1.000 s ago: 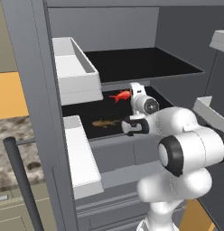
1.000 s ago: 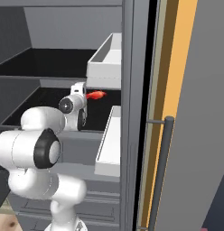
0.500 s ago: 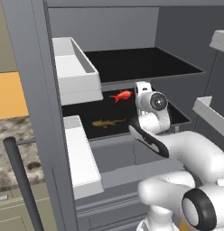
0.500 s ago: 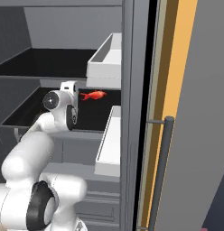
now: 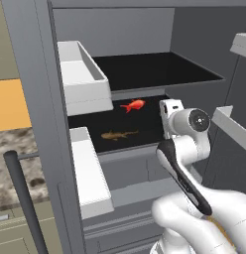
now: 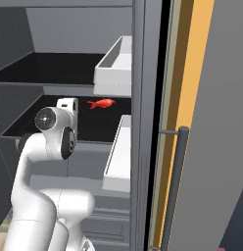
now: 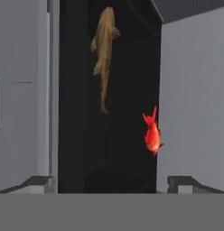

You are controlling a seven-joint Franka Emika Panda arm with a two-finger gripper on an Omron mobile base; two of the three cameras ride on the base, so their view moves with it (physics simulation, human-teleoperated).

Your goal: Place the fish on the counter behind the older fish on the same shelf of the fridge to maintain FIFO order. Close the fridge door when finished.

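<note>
The fish point(image 5: 132, 105) point(image 6: 101, 103) point(image 7: 152, 133), bright red-orange, lies at the back of the black middle shelf point(image 5: 150, 125) of the fridge point(image 5: 204, 44). The older fish point(image 5: 117, 134) point(image 7: 104, 40), dull brown-tan, lies on the same shelf nearer its grey front rim. My gripper point(image 7: 111, 182) is open with nothing between its fingertips point(image 7: 39, 182). It hangs just outside the shelf's right front, apart from both fish. The white hand point(image 5: 170, 115) point(image 6: 67, 109) points into the fridge. A strip of the marble counter point(image 5: 18, 158) shows at the left.
White door bins point(image 5: 83, 79) point(image 5: 90, 173) hang on the open left door, close to the shelf's left end. Another bin point(image 6: 118, 61) and the door's bar handle point(image 6: 175, 186) stand to the right. A dark bar handle point(image 5: 21, 198) rises at lower left. An upper black shelf point(image 5: 154, 69) lies above.
My hand has drawn back from the shelf toward the right front, and the arm has swung. The red fish stays lying at the back of the shelf. The brown fish has not moved.
</note>
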